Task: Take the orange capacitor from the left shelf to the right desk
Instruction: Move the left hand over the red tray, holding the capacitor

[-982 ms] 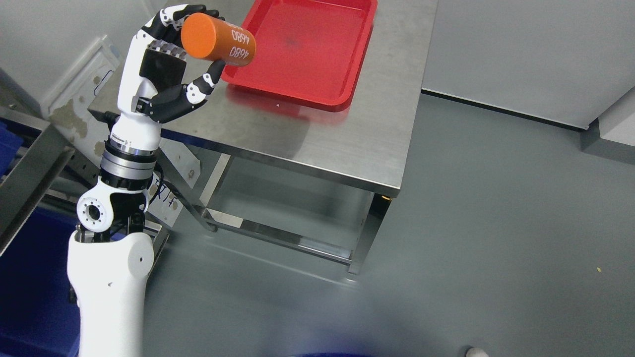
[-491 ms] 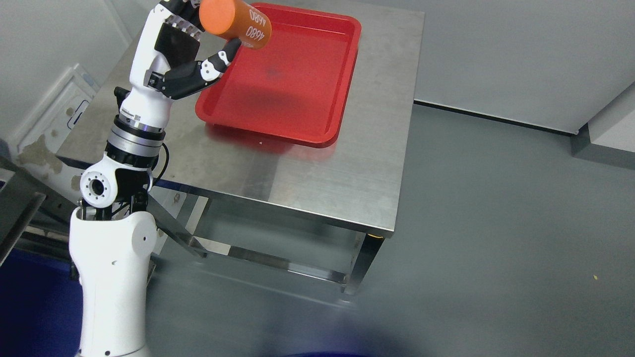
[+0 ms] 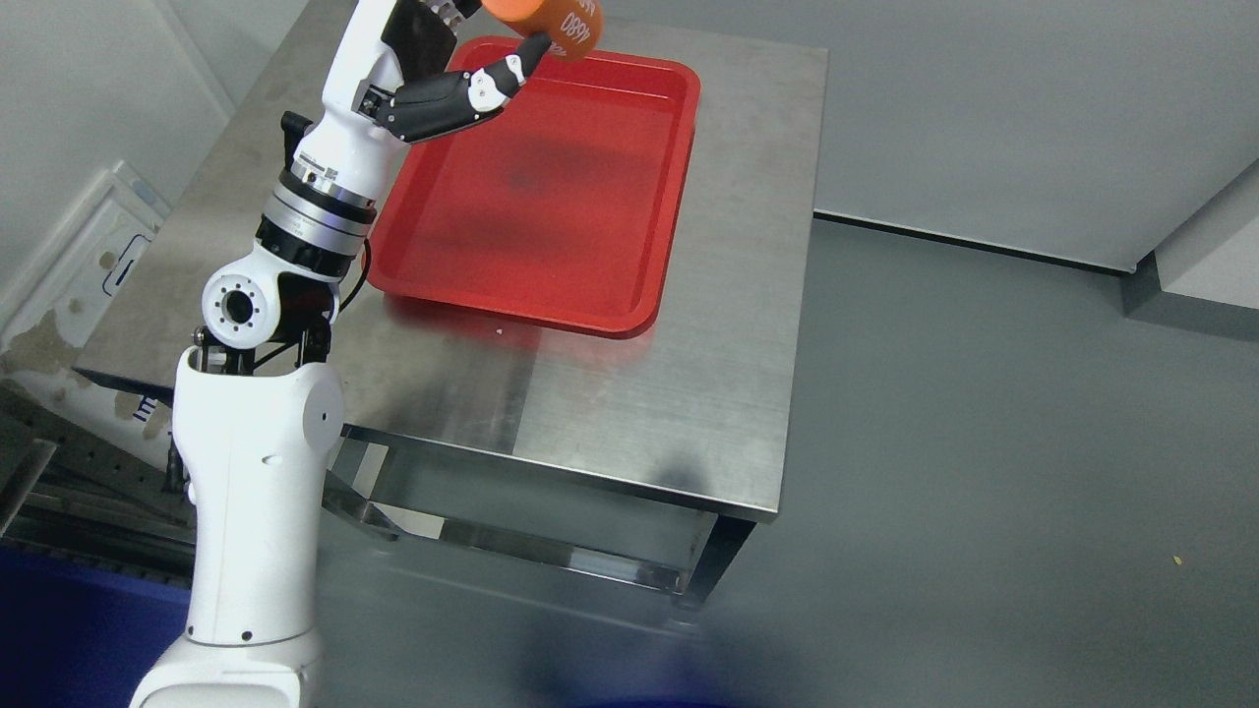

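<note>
At the far left a pale wall (image 3: 89, 118) with a chipped white panel (image 3: 79, 265) runs down to a dark blue floor patch (image 3: 59, 639) in the bottom corner. The left arm (image 3: 251, 492) rises from the bottom edge, white at the forearm, with a round joint and a metal wrist ring above it, and reaches up over the table (image 3: 629, 393). The left robot hand (image 3: 443, 59) sits at the top edge, partly cut off by the frame. Its black-and-white fingers (image 3: 492, 81) are curled around the capacitor (image 3: 556, 22), an orange cylinder with white print on its side that looks like 4680, seen upside down. Only the lower part of the capacitor shows; the rest is out of frame. It is held in the air above the far left corner of the tray (image 3: 679, 177), not touching it.

The tray is red, shallow and rectangular, lying flat on the far half of the steel table, with a dark shadow on its floor. A tiny white speck (image 3: 500, 331) lies on the table just beside the tray's near rim. To the right is grey floor (image 3: 984, 442), then a pale wall (image 3: 984, 108) with a dark base strip.
</note>
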